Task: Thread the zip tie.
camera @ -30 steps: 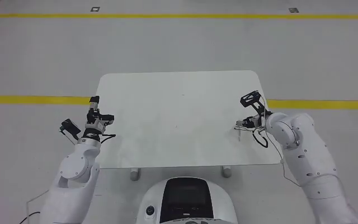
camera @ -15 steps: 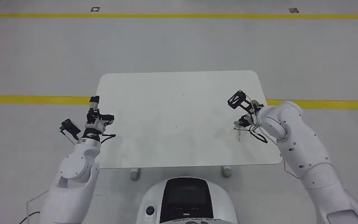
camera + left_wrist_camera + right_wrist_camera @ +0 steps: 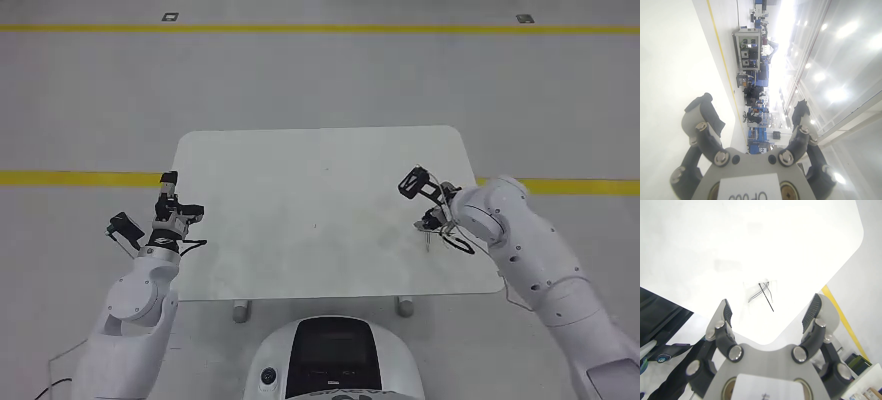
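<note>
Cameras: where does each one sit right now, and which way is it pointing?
Top view: above the arms, facing down at the table; left gripper and right gripper show.
Left wrist view: on that wrist, facing the hall past its open fingers.
Right wrist view: on that wrist, facing down past open fingers at the zip tie.
Shared: top and right wrist see the table.

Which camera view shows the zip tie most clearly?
The right wrist view: the zip tie lies on the white table as a clear black strip. The top view gives a tiny dark line; the left wrist view faces the room.
</note>
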`<act>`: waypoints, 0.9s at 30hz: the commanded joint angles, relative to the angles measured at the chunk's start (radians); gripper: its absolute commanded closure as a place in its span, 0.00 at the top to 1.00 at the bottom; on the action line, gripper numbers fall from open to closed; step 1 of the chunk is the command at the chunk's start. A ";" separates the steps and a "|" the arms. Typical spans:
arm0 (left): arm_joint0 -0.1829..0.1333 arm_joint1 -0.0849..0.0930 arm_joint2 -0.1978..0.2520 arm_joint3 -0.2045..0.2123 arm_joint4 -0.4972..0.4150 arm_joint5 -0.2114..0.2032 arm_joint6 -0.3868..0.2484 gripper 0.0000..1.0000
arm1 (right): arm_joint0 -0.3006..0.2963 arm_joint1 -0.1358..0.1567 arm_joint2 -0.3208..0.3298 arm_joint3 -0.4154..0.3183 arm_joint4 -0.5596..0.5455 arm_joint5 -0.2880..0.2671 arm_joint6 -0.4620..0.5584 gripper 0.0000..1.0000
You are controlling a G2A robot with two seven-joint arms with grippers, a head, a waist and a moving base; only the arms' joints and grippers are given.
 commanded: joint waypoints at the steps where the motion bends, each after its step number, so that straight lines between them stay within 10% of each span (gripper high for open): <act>1: 0.000 0.000 0.000 0.000 0.000 0.000 0.000 1.00 | 0.021 0.001 -0.029 0.018 0.003 0.000 0.017 1.00; 15: 0.000 0.000 0.000 0.000 0.000 0.000 0.000 1.00 | 0.180 -0.005 -0.242 0.209 0.127 0.000 0.012 1.00; 27: 0.000 0.000 0.000 0.000 0.000 0.000 0.000 1.00 | 0.184 -0.003 -0.249 0.205 0.127 0.000 0.004 1.00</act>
